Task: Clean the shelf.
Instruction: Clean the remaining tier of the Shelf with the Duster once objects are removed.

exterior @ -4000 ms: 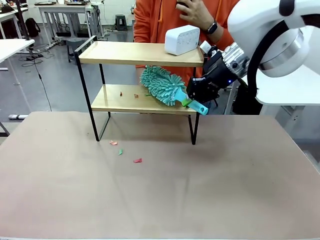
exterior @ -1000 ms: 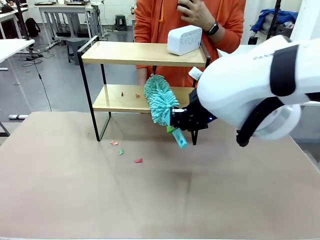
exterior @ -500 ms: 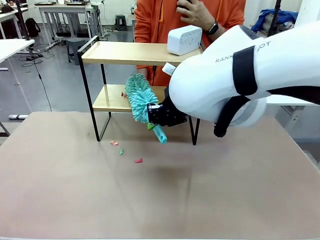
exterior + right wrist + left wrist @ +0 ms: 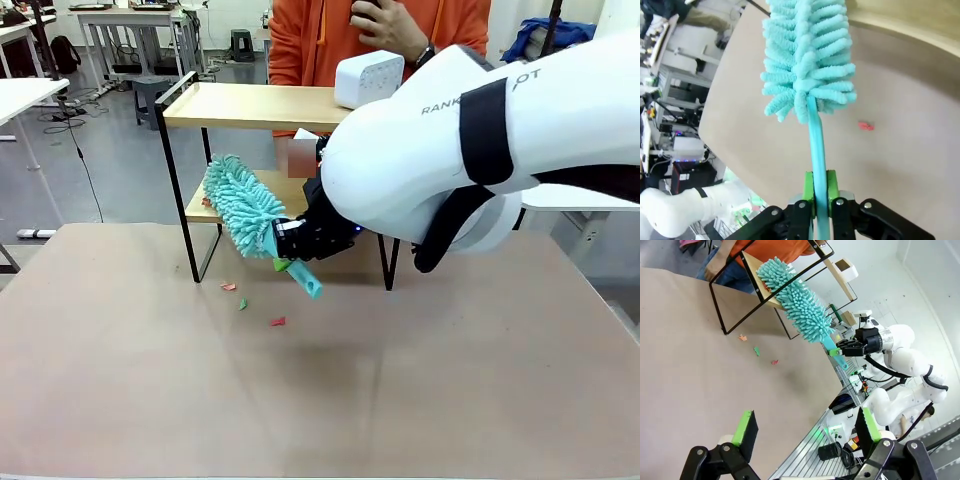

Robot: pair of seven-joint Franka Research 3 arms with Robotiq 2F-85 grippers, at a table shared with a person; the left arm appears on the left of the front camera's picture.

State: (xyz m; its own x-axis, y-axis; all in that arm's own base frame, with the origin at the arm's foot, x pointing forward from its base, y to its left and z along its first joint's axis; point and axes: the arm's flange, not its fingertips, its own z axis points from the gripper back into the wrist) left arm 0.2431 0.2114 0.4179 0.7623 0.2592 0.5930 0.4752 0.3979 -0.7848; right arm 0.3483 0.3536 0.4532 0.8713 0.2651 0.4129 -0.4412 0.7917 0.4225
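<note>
Front view: you look across a brown table (image 4: 300, 400) at a person (image 4: 310, 40) in an orange top standing at the far side. The shelf (image 4: 270, 106) stands on the far part of the table, left of centre: two light wooden boards in a thin black frame. A white box (image 4: 368, 78) sits at the right end of its top board. Your right arm (image 4: 480, 140) reaches in from the right and across the middle, hiding the right half of the lower board. Your right gripper (image 4: 284, 262) is clamped on the handle of a turquoise duster (image 4: 238, 212), and the end of the handle sticks out below the fingers. The fluffy head points up and to the left and overlaps the left end of the lower board; from here you cannot tell whether it touches the wood. Three small scraps (image 4: 276, 321), red and green, lie on the table in front of the shelf, near its left legs.

Right wrist view: the green pads (image 4: 833, 184) press on both sides of the thin handle, and the head rises straight up from them.

Left wrist view: your left gripper (image 4: 805, 427) hangs above the table, well apart from the shelf, its fingers spread wide
</note>
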